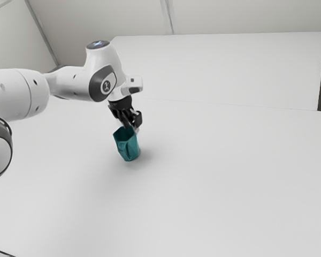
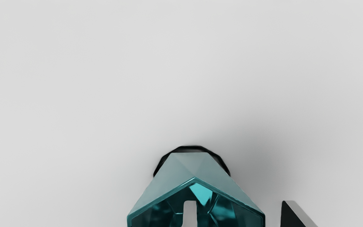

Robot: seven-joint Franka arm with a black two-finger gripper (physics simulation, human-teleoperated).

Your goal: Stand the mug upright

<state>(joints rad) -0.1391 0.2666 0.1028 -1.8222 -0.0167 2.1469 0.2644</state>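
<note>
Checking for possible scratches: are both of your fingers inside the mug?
No, one finger overlaps the opening of the mug in the wrist view, while the other finger is outside it.

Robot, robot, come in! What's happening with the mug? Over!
End effector open, one finger inside the teal mug, one outside. Mug upright, mouth up. In the way: that inside finger, probably must lift out first. Over.

White arm, dark joint caps, black hand.

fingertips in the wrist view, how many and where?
2. One fingertip is within the outline of the mug's open mouth; the other fingertip is outside the rim, with a gap between.
</note>
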